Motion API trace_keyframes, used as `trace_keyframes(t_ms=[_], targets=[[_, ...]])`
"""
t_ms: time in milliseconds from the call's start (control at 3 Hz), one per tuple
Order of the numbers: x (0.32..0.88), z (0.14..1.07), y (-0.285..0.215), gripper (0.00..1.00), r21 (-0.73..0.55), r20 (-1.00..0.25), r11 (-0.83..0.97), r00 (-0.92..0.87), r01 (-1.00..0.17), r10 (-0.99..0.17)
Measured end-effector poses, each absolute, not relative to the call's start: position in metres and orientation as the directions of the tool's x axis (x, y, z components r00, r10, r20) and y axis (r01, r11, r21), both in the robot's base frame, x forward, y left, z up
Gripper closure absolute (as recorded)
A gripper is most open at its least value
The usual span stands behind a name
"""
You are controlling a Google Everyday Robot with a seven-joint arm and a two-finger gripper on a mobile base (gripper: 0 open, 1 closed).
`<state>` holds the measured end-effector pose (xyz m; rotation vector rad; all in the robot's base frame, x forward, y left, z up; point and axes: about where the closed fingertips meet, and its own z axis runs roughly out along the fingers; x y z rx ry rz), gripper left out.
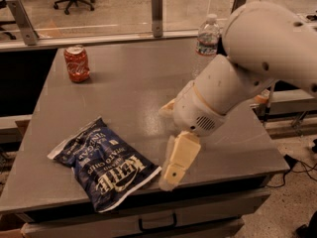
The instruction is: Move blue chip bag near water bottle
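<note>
The blue chip bag (106,165) lies flat at the front left of the grey table (133,88), dark navy with white "Kettle" lettering. The water bottle (208,34) stands upright at the table's far right edge, partly behind my white arm (247,68). My gripper (172,172) hangs low over the table's front edge, just right of the bag's nearest corner and close to it. Nothing is held in it.
A red soda can (77,63) stands at the far left of the table. A glass barrier with metal posts (157,6) runs behind the table. A drawer handle (157,224) shows below the front edge. Office chairs stand on the floor beyond.
</note>
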<state>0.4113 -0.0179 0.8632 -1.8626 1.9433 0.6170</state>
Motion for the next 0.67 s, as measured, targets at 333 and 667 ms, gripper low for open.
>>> trace_keyframes(t_ms=[333,667], targets=[[0.391,0.849,0.019,0.0,0.078,-0.621,-0.019,-0.034,-0.997,-0.783],[0.388,0.832,0.043,0.0,0.085,-0.667,-0.019,-0.042,-0.996,-0.744]])
